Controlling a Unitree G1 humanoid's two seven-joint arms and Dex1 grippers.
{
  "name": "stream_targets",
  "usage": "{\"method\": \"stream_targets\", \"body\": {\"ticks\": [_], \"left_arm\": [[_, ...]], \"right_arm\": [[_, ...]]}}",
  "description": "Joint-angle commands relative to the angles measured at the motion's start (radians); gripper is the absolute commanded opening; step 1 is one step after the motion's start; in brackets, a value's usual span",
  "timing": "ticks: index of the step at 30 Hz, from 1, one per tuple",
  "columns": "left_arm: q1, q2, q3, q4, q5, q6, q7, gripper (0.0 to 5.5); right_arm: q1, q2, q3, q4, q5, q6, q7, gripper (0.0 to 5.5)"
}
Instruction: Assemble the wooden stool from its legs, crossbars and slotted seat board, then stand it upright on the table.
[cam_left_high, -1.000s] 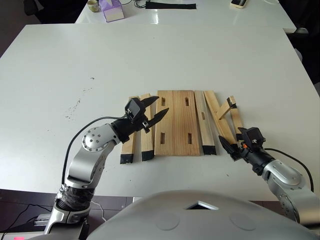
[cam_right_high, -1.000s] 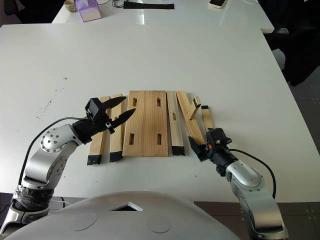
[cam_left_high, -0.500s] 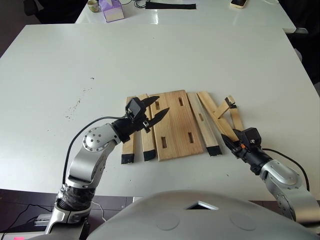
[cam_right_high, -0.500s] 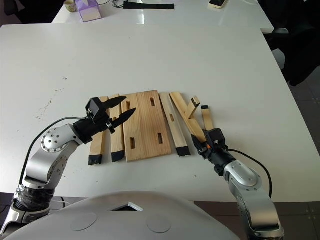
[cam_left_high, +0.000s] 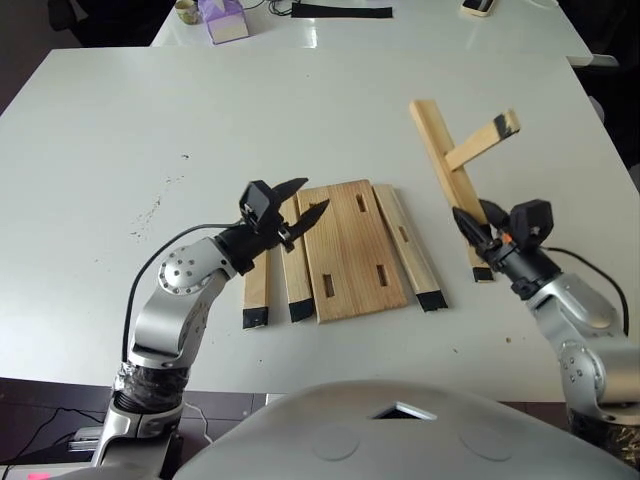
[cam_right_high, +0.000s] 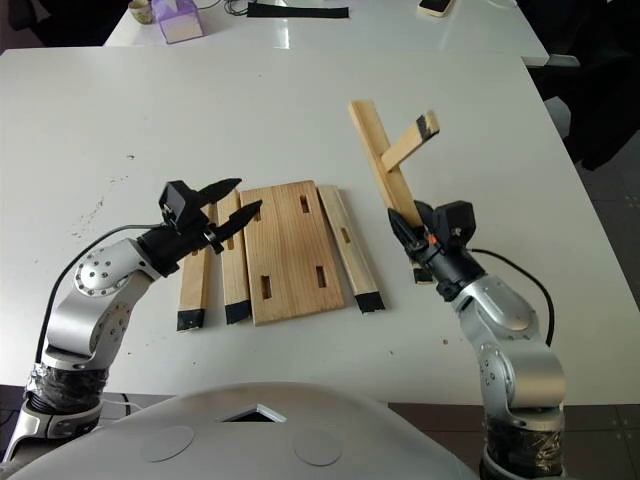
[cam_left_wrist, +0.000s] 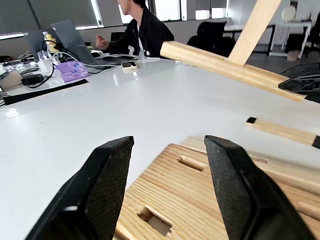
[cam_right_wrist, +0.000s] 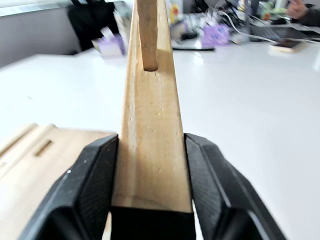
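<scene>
Leg (cam_left_high: 437, 148) with crossbar (cam_left_high: 482, 139) is clamped in the right gripper (cam_left_high: 472, 216) over the tabletop's (cam_left_high: 300, 110) right side, left gripper (cam_left_high: 312, 195) is held spread over the seat board (cam_left_high: 355, 250).

The right gripper (cam_left_high: 475, 216) covers the lower end of the lifted leg (cam_left_high: 438, 145) clamped in its jaws, so the head views hide that foot. In the right wrist view the same leg runs off the upper and lower edges. The crossbar (cam_right_wrist: 148, 30) pegged into it is cut off at the top, and the clutter (cam_right_wrist: 215, 32) far behind is a blur. Another leg (cam_left_high: 481, 268) on the tabletop (cam_left_high: 120, 130) lies mostly behind the right gripper. The left gripper (cam_left_high: 312, 195) hides the far ends of the outer left leg (cam_left_high: 256, 290) and inner left leg (cam_left_high: 295, 280). The seat board (cam_left_wrist: 200, 200) is cut off by the left wrist view's lower edge.
</scene>
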Motion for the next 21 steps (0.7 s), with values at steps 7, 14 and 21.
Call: {"method": "stream_targets", "body": {"ticks": [7,14,21], "left_arm": [[-0.176,0.101,0.198,-0.142,-0.787,0.315,-0.031,3.64],[-0.266,0.162,0.183,-0.107,-0.968,0.395,-0.085,3.68],[-0.339,0.161,0.149,-0.099,-1.054,0.428,-0.086,3.68]], "right_arm": [[-0.216,-0.306,-0.227,0.04,0.886,0.242,0.244,2.04],[-0.325,-0.463,-0.187,0.114,1.049,0.33,0.384,2.04],[-0.369,-0.483,-0.085,0.118,0.954,0.339,0.47,2.04]]}}
